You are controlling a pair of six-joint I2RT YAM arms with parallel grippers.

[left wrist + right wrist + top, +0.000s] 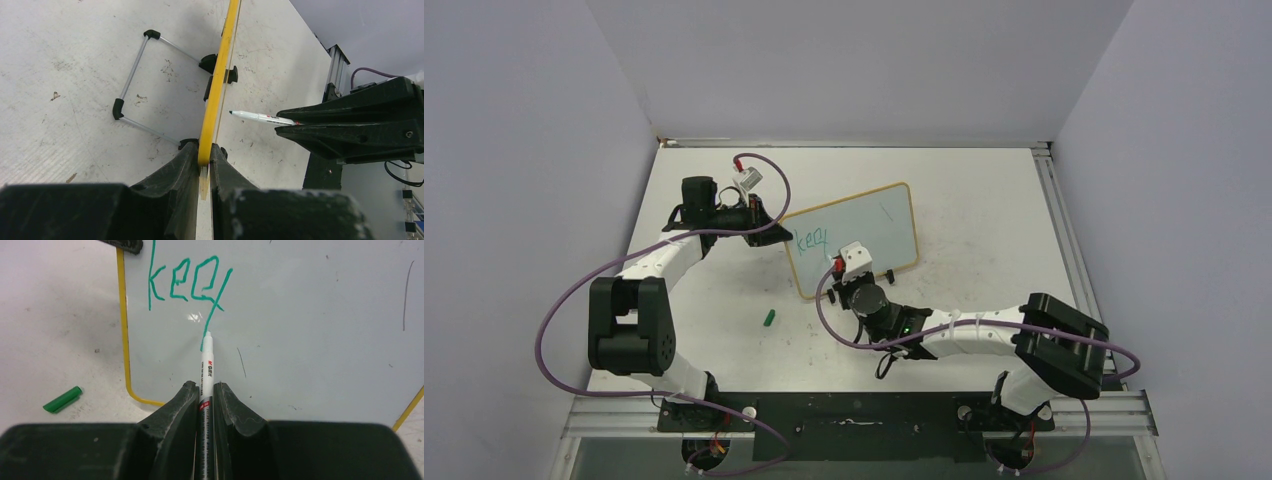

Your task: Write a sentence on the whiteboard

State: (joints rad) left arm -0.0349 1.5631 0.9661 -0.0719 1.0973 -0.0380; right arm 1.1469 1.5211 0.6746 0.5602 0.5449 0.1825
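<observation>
Right jaws clamped on marker (206, 371), tip at teal sentence (187, 286), left jaws pinching whiteboard (310, 340) edge

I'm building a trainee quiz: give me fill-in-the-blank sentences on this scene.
The left hand is shut on the edge of the ___.
The right hand is shut on a ___.
The green cap lies on the ___.
The green writing starts with the letter ___.
Missing: whiteboard; marker; table; k.
</observation>
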